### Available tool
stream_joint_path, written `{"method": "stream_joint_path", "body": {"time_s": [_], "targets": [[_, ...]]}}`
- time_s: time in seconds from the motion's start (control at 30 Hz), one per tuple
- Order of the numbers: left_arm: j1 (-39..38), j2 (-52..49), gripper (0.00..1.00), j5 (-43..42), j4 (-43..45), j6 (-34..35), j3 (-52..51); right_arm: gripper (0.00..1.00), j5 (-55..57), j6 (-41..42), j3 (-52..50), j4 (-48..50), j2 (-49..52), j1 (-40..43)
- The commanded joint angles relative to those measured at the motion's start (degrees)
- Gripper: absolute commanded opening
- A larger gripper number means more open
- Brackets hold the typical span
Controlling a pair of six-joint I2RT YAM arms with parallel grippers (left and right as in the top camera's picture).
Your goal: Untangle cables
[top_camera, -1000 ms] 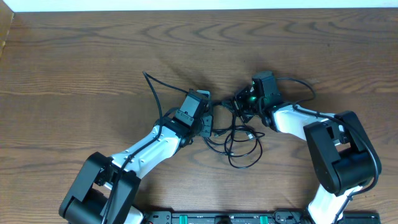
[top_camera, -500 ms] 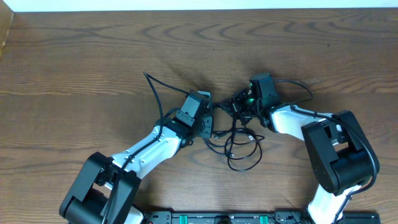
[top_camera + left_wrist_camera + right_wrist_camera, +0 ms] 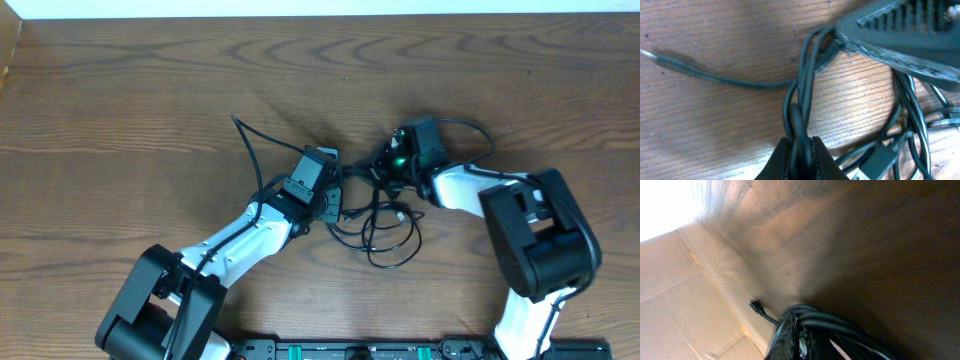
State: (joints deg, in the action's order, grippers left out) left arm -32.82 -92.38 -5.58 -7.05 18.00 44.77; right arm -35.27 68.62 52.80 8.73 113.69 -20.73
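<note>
A tangle of thin black cables (image 3: 378, 218) lies on the wooden table between my two grippers. My left gripper (image 3: 338, 196) is at the tangle's left side; in the left wrist view (image 3: 800, 154) its jaws are shut on a few black cable strands (image 3: 801, 95). My right gripper (image 3: 386, 163) is at the tangle's top; in the right wrist view (image 3: 805, 332) it is shut on a bundle of black cables (image 3: 835, 324). One cable end (image 3: 236, 121) trails up and left. A cable loop (image 3: 480, 132) arcs behind the right wrist.
The right gripper's ribbed finger (image 3: 900, 30) fills the top right of the left wrist view, close to my left jaws. A USB plug (image 3: 879, 161) lies beside them. A small plug (image 3: 754, 305) shows in the right wrist view. Bare wood surrounds the tangle.
My right gripper has shifted slightly down with its cables, drawing the loop behind it closer in. The left arm has stayed still.
</note>
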Motion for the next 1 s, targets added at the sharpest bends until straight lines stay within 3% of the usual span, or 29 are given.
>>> {"method": "stream_joint_path", "body": {"time_s": [0.0, 0.2, 0.37, 0.53, 0.67, 0.73, 0.87, 0.97], "targets": [[-0.04, -0.11, 0.08, 9.35, -0.20, -0.81, 0.44, 0.01, -0.81, -18.49, -2.01, -10.03, -4.00, 6.91], [0.00, -0.11, 0.08, 13.11, -0.20, -0.79, 0.44, 0.01, -1.20, -35.69, -2.01, -28.70, -16.72, 17.99], [-0.04, -0.11, 0.08, 10.25, -0.15, -0.79, 0.44, 0.02, 1.66, -38.91, -2.01, -35.39, -22.69, 22.27], [-0.07, -0.11, 0.08, 7.28, -0.20, -0.79, 0.44, 0.18, 1.86, -37.66, -2.01, -32.06, -21.22, 14.99], [-0.07, -0.11, 0.08, 7.28, -0.17, -0.79, 0.44, 0.34, 3.50, -33.97, -2.01, -21.05, -17.90, 6.60], [-0.07, -0.11, 0.08, 7.28, -0.17, -0.79, 0.44, 0.31, 8.41, -42.71, -2.01, -15.52, -15.67, 3.65], [-0.07, -0.11, 0.08, 7.26, -0.20, -0.81, 0.44, 0.31, 16.79, -59.71, -2.01, -13.92, -14.21, 1.95], [-0.04, -0.11, 0.08, 4.26, -0.02, -2.40, 0.44, 0.30, 14.05, -64.11, -2.01, -11.08, -14.40, 2.03]]}}
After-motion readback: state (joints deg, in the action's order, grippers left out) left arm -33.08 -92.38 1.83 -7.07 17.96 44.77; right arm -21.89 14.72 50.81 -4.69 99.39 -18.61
